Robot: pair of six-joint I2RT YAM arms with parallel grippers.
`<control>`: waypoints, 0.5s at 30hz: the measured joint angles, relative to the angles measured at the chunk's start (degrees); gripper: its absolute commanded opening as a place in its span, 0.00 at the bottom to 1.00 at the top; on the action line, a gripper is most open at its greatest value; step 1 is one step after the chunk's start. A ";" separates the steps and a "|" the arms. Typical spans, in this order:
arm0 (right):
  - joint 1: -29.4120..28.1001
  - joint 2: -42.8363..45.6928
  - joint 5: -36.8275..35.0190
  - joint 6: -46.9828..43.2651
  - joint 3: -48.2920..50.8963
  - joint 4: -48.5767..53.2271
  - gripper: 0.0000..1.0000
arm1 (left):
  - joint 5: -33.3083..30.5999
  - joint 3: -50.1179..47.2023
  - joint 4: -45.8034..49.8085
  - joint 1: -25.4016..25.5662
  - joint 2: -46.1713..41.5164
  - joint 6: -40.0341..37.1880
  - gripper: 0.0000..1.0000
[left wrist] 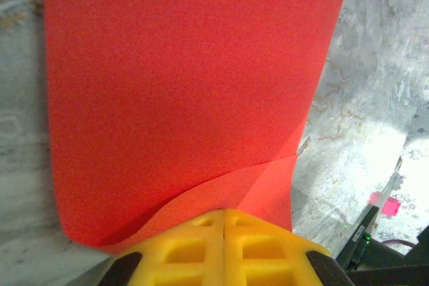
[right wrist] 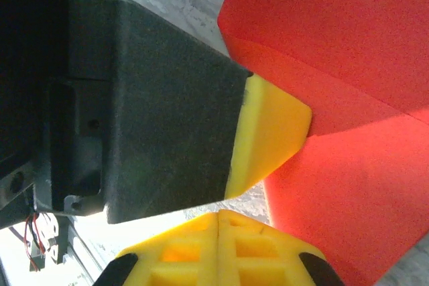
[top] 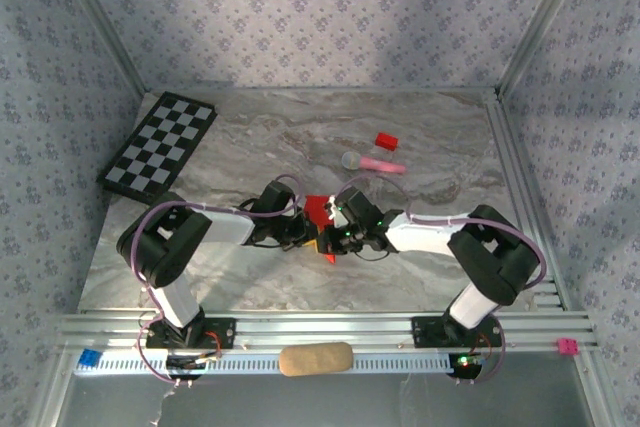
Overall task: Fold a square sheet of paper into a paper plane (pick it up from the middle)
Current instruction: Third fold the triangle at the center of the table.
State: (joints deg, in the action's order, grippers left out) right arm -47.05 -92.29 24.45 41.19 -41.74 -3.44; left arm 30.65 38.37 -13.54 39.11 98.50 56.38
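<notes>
Your left claw [left wrist: 223, 218] is clamping the paper [left wrist: 181, 85] near the table's [top: 260, 282] middle.
Your right claw [right wrist: 219, 218] is sitting closed just beside it, grip unclear; beyond, a stick [top: 383, 164] and block [top: 386, 141] are lying toward the far edge, a checkerboard [top: 160, 144] at the far-left corner.

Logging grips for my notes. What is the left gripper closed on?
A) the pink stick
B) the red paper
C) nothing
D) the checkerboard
B: in the left wrist view the left gripper is shut, and the red paper fans out from between its yellow fingers.
</notes>
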 measured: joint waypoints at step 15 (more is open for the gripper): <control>-0.13 -2.45 0.02 0.00 0.42 1.51 0.01 | -0.02 0.15 0.31 0.02 0.00 -0.37 0.00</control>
State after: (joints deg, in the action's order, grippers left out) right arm -47.18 -94.74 24.47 41.19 -41.32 -1.93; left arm 30.63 38.52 -13.23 39.13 98.50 56.01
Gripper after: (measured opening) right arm 0.051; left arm 0.062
